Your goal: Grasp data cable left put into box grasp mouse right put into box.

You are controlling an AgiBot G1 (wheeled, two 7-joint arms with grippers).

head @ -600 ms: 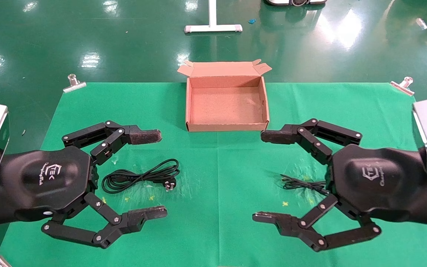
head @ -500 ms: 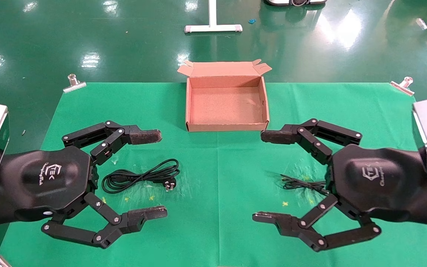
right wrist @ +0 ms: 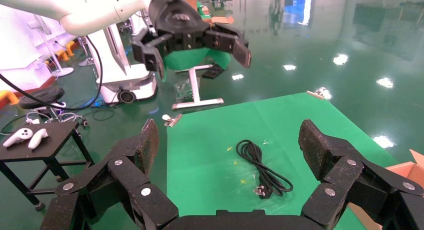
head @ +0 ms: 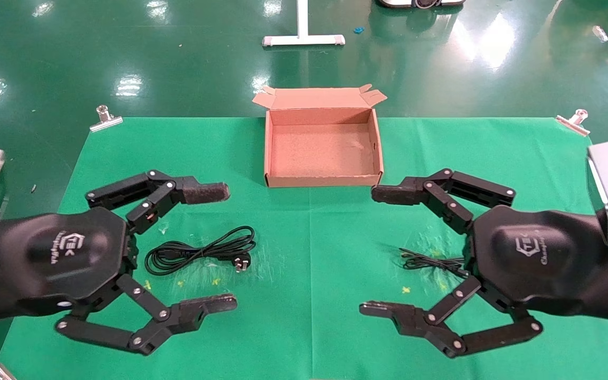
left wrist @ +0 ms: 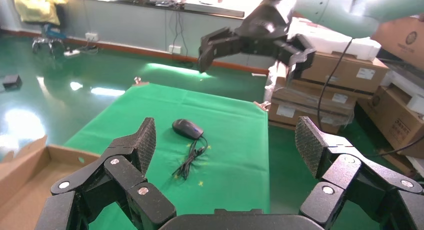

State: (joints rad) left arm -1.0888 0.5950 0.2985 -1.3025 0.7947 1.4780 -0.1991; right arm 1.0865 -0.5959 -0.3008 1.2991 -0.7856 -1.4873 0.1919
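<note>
Box sits open at the far middle of the green counter, lid flap folded back, nothing inside. Data cable lies coiled on the counter, nearer than the box and to its left. Left hand hovers over the cable, fingers spread wide, holding nothing. Mouse rests near the box's right, thin cord trailing. Right hand hangs above it, also spread wide, empty.

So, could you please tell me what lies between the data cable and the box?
Only bare green cloth. In the head view the data cable lies nearer the robot than the box, and the left tool's upper finger hovers beside that stretch.
</note>
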